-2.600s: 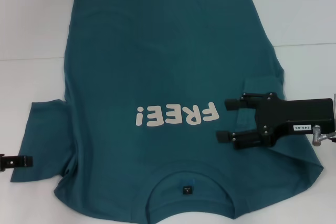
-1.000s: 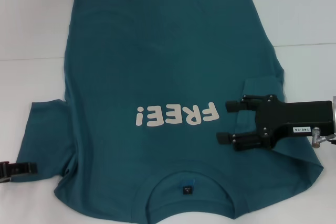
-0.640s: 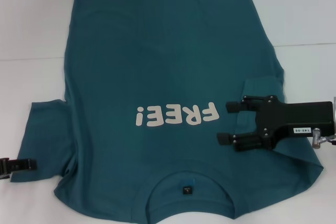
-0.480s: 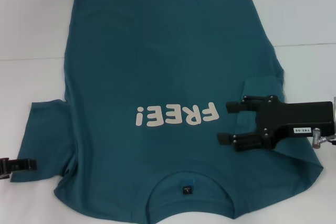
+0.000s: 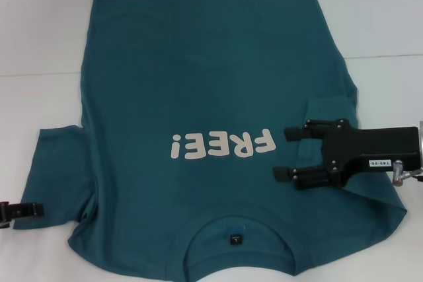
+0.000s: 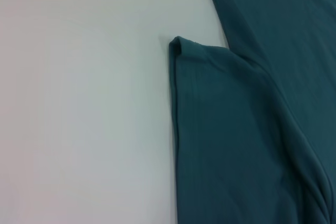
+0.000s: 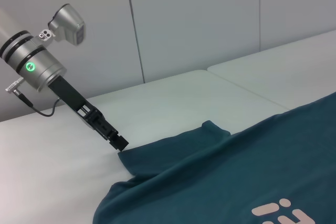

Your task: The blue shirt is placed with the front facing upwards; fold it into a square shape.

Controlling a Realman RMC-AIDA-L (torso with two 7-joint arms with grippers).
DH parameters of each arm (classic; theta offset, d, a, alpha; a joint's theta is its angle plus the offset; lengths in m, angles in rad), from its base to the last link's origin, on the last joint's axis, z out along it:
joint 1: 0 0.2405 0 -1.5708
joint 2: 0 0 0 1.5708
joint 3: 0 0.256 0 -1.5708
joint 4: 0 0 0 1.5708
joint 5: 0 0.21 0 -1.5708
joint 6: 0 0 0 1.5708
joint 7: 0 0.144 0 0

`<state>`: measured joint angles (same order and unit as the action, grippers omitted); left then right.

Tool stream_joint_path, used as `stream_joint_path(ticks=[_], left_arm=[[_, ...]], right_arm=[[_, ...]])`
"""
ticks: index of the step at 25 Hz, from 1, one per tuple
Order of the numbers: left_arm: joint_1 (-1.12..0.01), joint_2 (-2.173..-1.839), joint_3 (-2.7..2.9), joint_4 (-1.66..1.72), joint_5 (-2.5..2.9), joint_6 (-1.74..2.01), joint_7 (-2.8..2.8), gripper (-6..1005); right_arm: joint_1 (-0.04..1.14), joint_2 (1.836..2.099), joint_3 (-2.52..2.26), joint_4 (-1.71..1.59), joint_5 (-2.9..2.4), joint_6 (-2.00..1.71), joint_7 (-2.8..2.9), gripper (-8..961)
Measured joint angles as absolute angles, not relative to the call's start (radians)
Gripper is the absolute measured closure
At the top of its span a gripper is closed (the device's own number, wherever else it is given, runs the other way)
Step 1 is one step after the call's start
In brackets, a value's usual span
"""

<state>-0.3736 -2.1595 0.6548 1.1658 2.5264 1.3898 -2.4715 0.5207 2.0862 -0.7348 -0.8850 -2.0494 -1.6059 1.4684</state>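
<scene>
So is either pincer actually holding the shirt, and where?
The right pincer is open over the blue shirt, holding nothing. The left pincer touches the left sleeve's edge; a grip cannot be told.

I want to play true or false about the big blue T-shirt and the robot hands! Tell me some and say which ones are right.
1. The dark teal-blue cotton T-shirt lies flat with its cream lettering facing up. True.
2. The right gripper is open over the shirt. True.
3. The left gripper is over the neckline. False: it is at the sleeve's edge.
4. The shirt is already a folded square. False: it is mostly spread out.
</scene>
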Motion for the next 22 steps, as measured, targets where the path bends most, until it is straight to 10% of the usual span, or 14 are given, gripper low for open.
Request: stream_joint_path(ticks=[22], left_arm=[[-0.384, -2.15, 0.636, 1.143, 2.529, 1.384, -2.472, 155]], right_arm=[[0.515, 2.086, -0.735, -0.891, -2.047, -1.608, 1.469, 26]])
